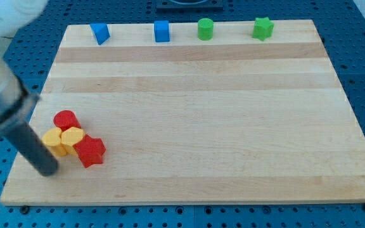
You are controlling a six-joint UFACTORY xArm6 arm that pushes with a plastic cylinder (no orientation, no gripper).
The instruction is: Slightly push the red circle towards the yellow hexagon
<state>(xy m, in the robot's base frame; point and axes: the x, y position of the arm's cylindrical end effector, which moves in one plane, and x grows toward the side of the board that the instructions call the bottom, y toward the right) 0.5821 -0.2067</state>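
Note:
The red circle (66, 120) sits near the view's left edge of the wooden board (195, 114). Two yellow blocks touch it from below: one (52, 141) to the left, heart-like, and one (73, 138) just under the circle. A red star (90, 151) touches the right yellow block at its lower right. My rod comes in from the view's upper left, and my tip (45, 170) rests on the board just below and left of the left yellow block, close to it.
Along the view's top edge stand a blue triangle-like block (99, 33), a blue cube (161, 31), a green circle (205, 28) and a green star (263, 28). The board's left edge lies close to the cluster.

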